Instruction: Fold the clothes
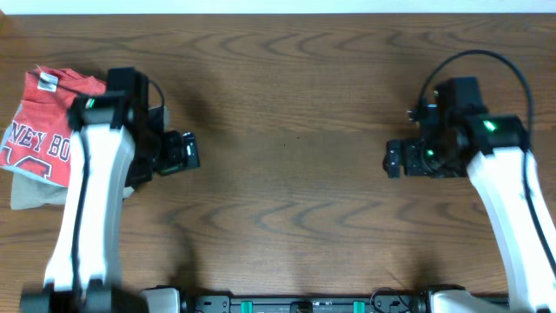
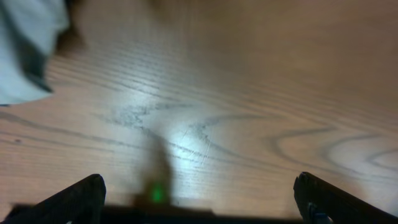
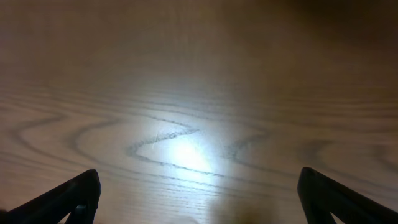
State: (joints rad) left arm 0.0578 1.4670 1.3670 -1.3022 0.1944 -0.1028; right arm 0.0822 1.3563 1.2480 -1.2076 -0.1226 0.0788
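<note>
The red-orange T-shirt (image 1: 42, 126) with white lettering lies folded on a stack at the table's far left, its white neck tag up. My left gripper (image 1: 193, 151) is open and empty, just right of the stack over bare wood; its view shows both fingers wide apart (image 2: 199, 199). My right gripper (image 1: 388, 158) is open and empty over bare wood at the right; its fingers are wide apart (image 3: 199, 196).
A grey folded garment (image 1: 35, 193) sticks out under the T-shirt. A pale blue-grey cloth edge (image 2: 25, 50) shows at the top left of the left wrist view. The wooden table (image 1: 287, 104) spans the view.
</note>
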